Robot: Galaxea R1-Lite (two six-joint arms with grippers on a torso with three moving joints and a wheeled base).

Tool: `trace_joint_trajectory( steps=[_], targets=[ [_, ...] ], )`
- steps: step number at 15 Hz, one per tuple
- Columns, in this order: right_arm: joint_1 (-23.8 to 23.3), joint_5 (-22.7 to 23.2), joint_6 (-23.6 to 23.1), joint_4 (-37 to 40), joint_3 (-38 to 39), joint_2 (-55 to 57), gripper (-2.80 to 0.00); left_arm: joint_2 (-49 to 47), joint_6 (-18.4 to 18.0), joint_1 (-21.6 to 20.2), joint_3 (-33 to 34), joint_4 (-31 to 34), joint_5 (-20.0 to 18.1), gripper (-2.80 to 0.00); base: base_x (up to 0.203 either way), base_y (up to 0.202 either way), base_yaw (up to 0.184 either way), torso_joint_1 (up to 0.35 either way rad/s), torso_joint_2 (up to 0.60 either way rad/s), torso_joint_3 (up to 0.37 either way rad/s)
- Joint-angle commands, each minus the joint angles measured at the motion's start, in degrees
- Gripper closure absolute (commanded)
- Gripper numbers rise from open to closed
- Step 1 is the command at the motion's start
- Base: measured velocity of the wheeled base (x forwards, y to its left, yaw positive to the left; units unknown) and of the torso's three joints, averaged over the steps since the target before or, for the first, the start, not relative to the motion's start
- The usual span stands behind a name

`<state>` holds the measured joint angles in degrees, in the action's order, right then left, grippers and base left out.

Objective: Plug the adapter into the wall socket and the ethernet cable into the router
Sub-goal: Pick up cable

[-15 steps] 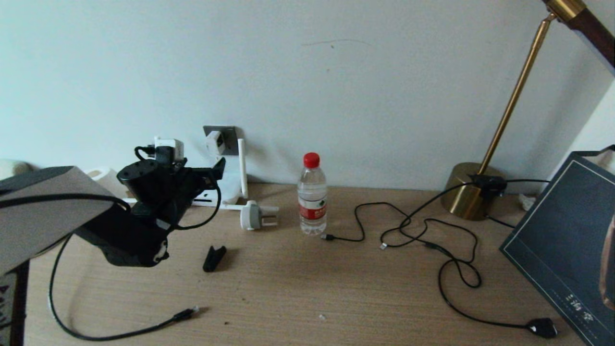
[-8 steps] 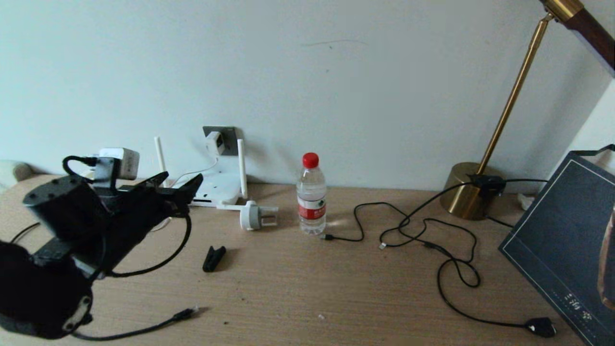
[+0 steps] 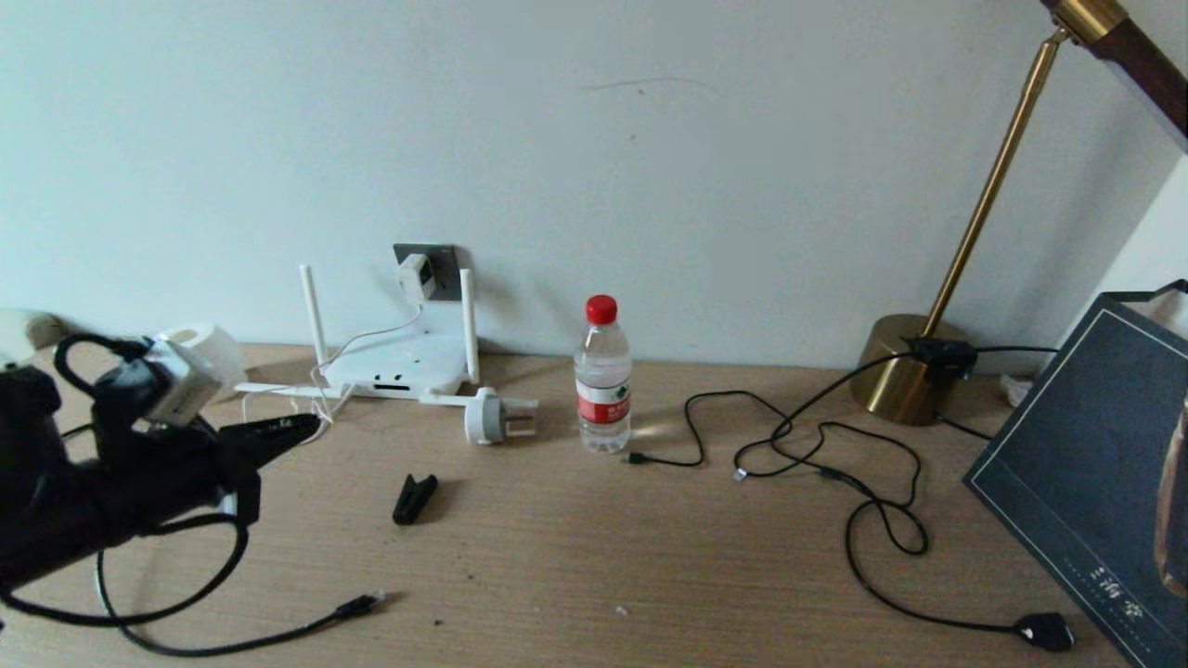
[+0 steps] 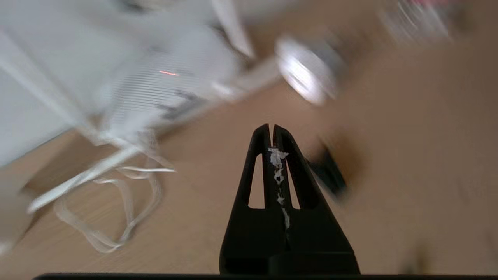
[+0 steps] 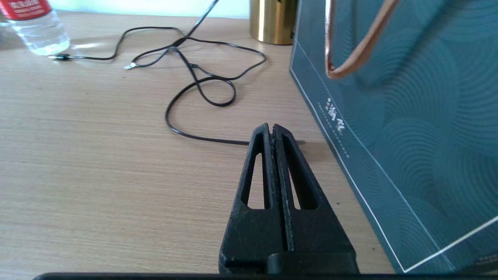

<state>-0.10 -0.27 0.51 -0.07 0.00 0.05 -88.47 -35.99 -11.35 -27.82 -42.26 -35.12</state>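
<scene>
while the left gripper (image 3: 302,428) hangs low over the left side of the desk (image 3: 594,557), its fingers are pressed together with nothing between them, and the left wrist view shows the same closed tips (image 4: 272,132) pointing across bare wood toward the router (image 4: 163,85). look up at the wall: the adapter (image 3: 415,276) sits plugged into the wall socket (image 3: 436,260), its thin white cord dropping down to the router (image 3: 397,366), which lies flat against the wall with two antennas upright and others lying along the desk. now the ethernet cable (image 3: 232,640) — it is loose on the desk, its clear-tipped plug (image 3: 364,605) resting near the front edge, well apart from the router's slots. its far end cannot be traced behind the arm. a round white-grey plug (image 3: 492,415) lies just beside the router, a small black clip (image 3: 413,498) sits a little nearer the camera, and a water bottle (image 3: 602,376) stands upright mid-desk. over on the right, the right gripper (image 5: 272,132) rests closed and empty above the wood, just beside a dark teal bag (image 5: 408,116), with thin black cables (image 3: 835,464) looped between the bottle and the brass lamp base (image 3: 905,371).
</scene>
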Motion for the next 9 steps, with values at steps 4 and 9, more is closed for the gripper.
trace_joint_trajectory(
  steps=[4, 9],
  targets=[
    [0.0, 0.0, 0.0, 0.0, 0.0, 0.0, 0.00, -0.3, -35.6, 1.9, -10.6, 41.4, -0.6, 0.00, 0.000, 0.000, 0.000, 0.000, 0.00, 0.000],
    [0.0, 0.0, 0.0, 0.0, 0.0, 0.0, 0.00, -6.9, -54.0, 3.2, -21.6, 63.9, 1.7, 0.00, 0.000, 0.000, 0.000, 0.000, 0.00, 0.000]
  ],
)
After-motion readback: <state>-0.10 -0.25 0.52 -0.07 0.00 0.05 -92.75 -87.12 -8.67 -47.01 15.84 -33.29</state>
